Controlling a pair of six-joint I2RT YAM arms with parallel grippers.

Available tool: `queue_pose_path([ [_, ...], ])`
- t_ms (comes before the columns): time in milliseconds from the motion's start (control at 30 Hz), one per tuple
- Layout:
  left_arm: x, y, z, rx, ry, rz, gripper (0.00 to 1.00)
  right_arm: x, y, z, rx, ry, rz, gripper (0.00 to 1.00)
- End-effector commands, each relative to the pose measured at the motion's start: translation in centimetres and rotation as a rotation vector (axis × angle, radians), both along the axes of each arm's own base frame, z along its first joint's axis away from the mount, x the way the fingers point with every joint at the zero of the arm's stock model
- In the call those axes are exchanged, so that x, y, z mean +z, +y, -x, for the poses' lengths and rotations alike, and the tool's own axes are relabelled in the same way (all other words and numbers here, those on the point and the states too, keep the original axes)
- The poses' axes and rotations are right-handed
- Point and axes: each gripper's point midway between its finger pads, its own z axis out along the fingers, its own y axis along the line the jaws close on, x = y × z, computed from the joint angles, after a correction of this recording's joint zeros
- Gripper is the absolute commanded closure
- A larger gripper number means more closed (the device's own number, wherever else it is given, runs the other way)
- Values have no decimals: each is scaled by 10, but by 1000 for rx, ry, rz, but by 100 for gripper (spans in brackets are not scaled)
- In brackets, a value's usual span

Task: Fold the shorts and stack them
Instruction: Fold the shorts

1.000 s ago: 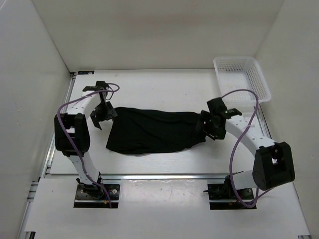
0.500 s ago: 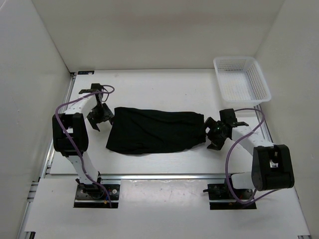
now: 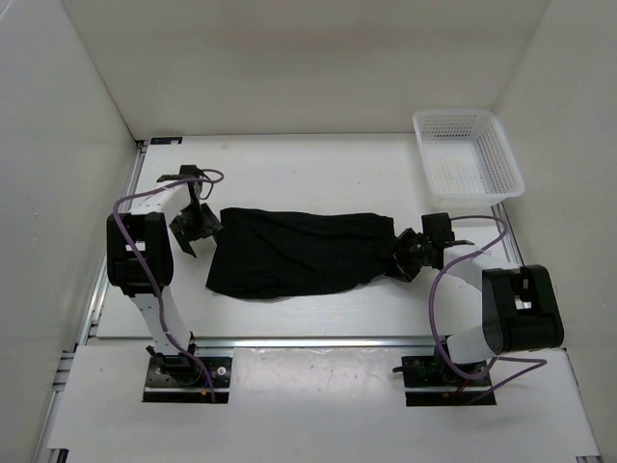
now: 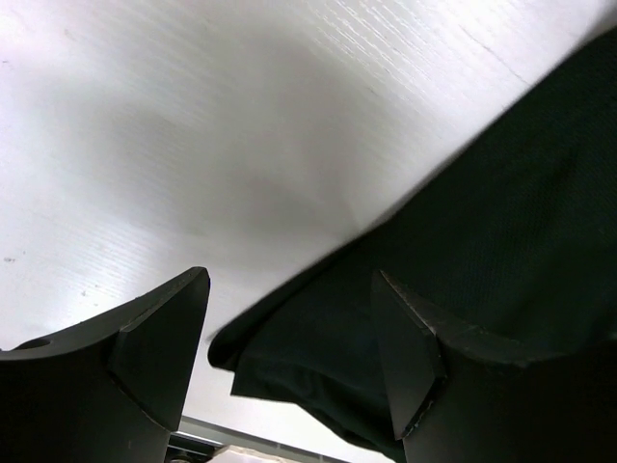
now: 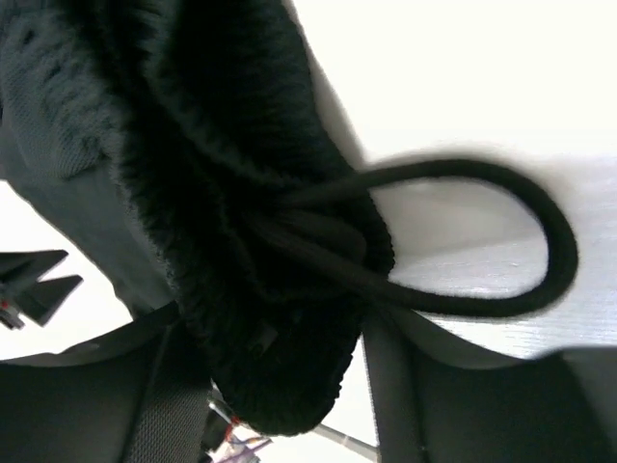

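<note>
**Grippers at both ends of the shorts**

The shorts [image 3: 299, 253] lie spread on the table [image 3: 318, 174] between the two grippers. The left gripper [image 3: 190, 230] hovers with fingers parted, a fabric corner just ahead of them. The right gripper [image 3: 403, 260] is closing on the bunched waistband, the drawstring [image 5: 540, 241] looping out beside it.

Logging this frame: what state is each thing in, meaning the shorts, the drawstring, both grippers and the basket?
shorts: lying flat between the arms, waistband end bunched.
drawstring: loose loop hanging out of the waistband.
left gripper: open, the fabric corner just ahead of the fingers.
right gripper: closing on the bunched waistband.
basket: upright, empty.
</note>
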Motion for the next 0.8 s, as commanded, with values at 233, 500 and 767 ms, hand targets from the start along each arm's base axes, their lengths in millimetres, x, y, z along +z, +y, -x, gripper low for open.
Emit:
queue_pose_path([
  [233,-9,1,-4,12,3,-1,22,-10,-39,-13,-24,-14,255,88],
  [500,-14,-7,-3,18,11,39,22,18,-71,-27,68,-55,477,100],
  [767,-29,-30,2,-10,42,78,22,74,-71,-48,220,-159,716,100],
])
